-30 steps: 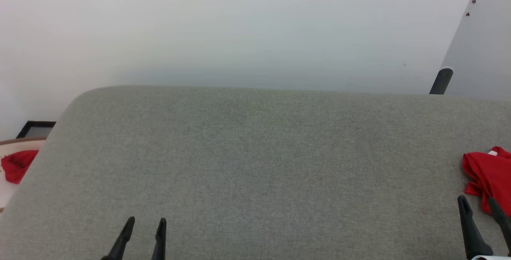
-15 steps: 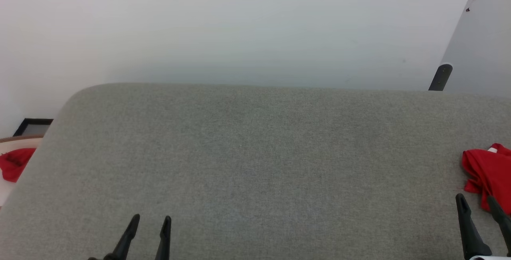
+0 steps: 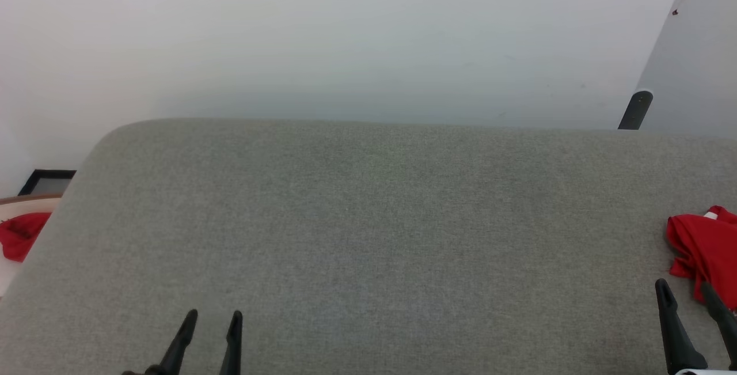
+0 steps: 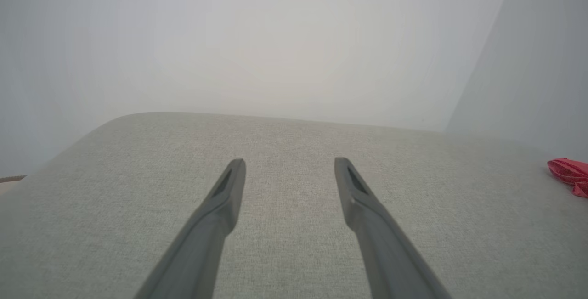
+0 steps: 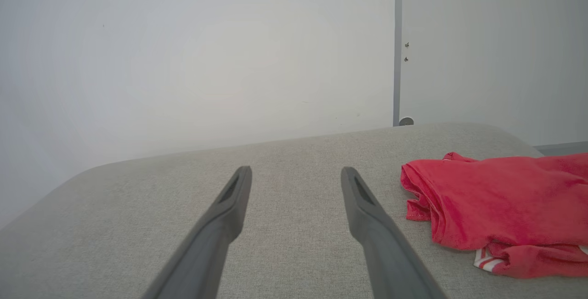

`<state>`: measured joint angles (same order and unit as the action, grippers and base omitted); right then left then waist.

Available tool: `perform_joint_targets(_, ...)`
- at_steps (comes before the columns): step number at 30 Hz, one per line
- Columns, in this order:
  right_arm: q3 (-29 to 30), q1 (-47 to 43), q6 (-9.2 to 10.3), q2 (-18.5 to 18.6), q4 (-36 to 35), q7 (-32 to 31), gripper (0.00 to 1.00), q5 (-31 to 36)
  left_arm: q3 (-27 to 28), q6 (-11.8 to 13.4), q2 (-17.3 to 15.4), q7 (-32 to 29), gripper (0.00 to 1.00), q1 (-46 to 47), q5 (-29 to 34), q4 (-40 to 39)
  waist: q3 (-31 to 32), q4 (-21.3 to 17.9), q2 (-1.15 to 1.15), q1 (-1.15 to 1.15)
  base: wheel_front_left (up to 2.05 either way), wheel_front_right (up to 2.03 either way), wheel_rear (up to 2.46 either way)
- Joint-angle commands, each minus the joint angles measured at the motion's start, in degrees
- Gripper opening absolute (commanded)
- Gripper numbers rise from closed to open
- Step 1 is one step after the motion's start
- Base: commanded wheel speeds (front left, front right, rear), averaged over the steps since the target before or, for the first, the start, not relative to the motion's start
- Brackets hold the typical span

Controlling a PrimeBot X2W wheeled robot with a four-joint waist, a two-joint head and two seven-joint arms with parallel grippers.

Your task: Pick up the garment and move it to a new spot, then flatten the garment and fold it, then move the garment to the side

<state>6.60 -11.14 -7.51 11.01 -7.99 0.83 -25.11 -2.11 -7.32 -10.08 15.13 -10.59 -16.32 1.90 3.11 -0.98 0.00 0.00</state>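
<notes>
While a pale wall [image 3: 345,29] is rising across the upper half of the head view, a broad counter [image 3: 368,219] covered in grey woven fabric, with rounded corners, is spreading over the lower half.

The garment [image 3: 705,242] is lying folded on the counter at the far right edge of that frame, partly cut off by the edge. In the right wrist view it is showing at the right of the frame as a folded red shirt [image 5: 496,202], with a white-and-red striped band [image 5: 484,260] peeking out along its lower edge. In the left wrist view a sliver of it [image 4: 569,172] is showing at the far right.

The right pincer [image 3: 684,284] is standing at the lower right of the head view, just beside the garment. Its fingers are standing clearly apart and gripping nothing [image 5: 296,169]. The left pincer [image 3: 213,314] is hovering at the lower left, well apart from the garment. Its fingers are likewise spread and empty over bare fabric [image 4: 289,161].

At the far left edge, a smaller lump of plain red cloth [image 3: 20,234] is lying on a pale surface with a brown rim [image 3: 23,201]. A black frame [image 3: 49,181] is sitting just above it. A short dark post [image 3: 636,110] is poking up behind the counter at the upper right.
</notes>
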Motion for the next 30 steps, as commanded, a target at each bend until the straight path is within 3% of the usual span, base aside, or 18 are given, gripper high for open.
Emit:
perform_joint_targets(1,-0.2,0.1,0.05,-0.1,0.0,0.3,1.00,-0.3,0.1,0.0,0.1,-0.1,1.00,-0.1,-0.3,0.3,0.0,0.0,0.00,0.00,0.00,0.00,0.00)
perform_joint_targets(2,-0.2,0.2,0.05,-0.1,0.0,0.3,1.00,-0.3,0.2,0.0,0.1,-0.1,1.00,0.0,-0.4,0.2,0.0,0.0,0.00,0.00,0.00,0.00,0.00)
perform_joint_targets(3,0.0,0.0,0.00,-0.1,0.2,0.0,0.00,0.0,0.0,0.0,0.1,0.0,0.00,-0.1,-0.3,0.5,0.0,0.0,0.00,0.00,0.00,0.00,0.00)
perform_joint_targets(6,-0.2,-0.2,0.00,-0.9,2.0,-0.1,0.00,-0.1,-0.2,0.0,0.7,0.0,0.00,-0.7,-0.5,2.1,0.0,0.0,0.00,0.00,0.00,0.00,0.00)
perform_joint_targets(30,-0.1,5.3,0.01,-3.0,8.0,-2.3,0.00,-20.4,1.5,0.0,1.9,-5.8,0.00,4.8,-24.1,5.3,-0.7,0.2,0.00,0.00,0.00,0.00,0.00)
